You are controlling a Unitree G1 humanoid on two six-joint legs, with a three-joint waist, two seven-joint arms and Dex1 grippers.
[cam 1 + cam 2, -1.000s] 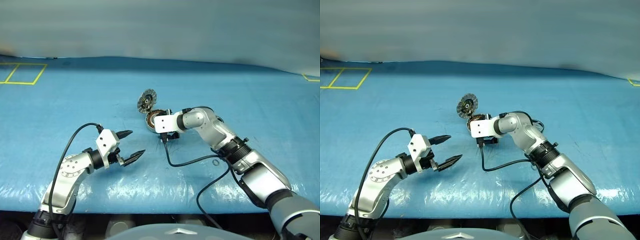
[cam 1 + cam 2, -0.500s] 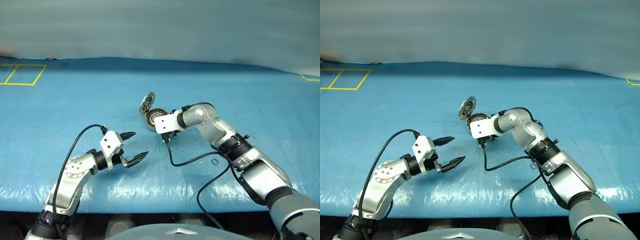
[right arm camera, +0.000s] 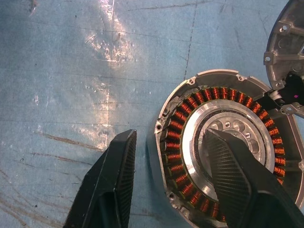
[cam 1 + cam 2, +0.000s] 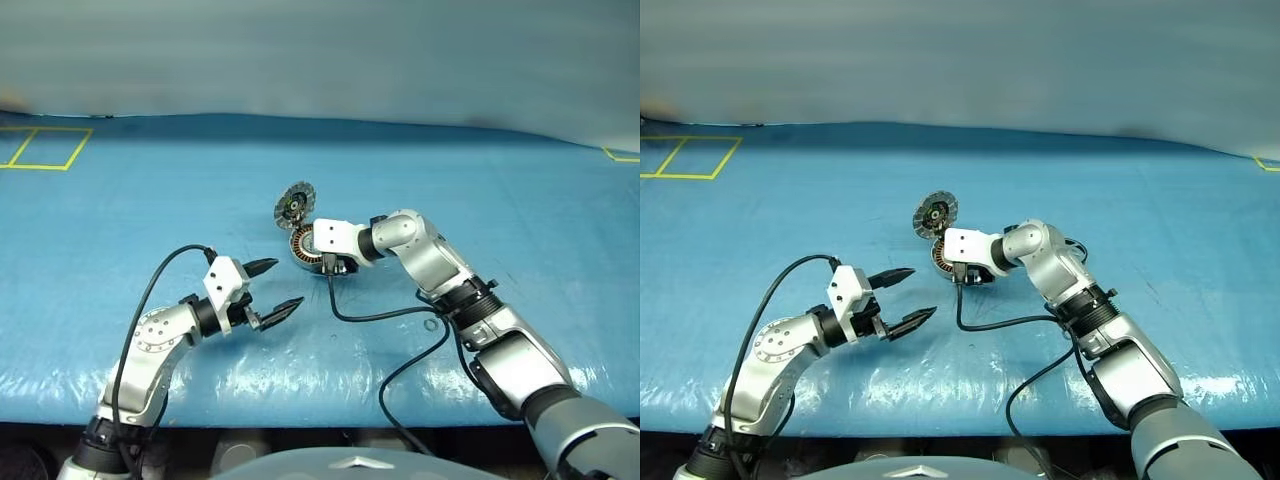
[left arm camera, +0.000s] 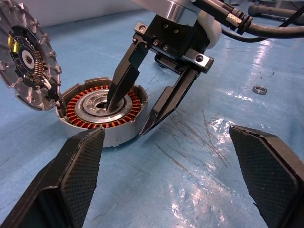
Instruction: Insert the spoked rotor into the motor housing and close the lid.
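While the lid [image 4: 294, 204] stands upright again after tipping edge-on, the right gripper [image 5: 137, 111] straddles the motor housing [image 5: 102, 114] wall, one finger inside, one outside; left gripper [image 4: 276, 289] spread, well apart.

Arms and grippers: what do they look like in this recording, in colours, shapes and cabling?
Both arms are silver-grey metal with black joint bands. The left gripper and right gripper each sit on a white block and carry two black, tapering, pointed fingers with a fine cross-hatched texture on the pads. A black cable loops loosely from each wrist back along the arm.
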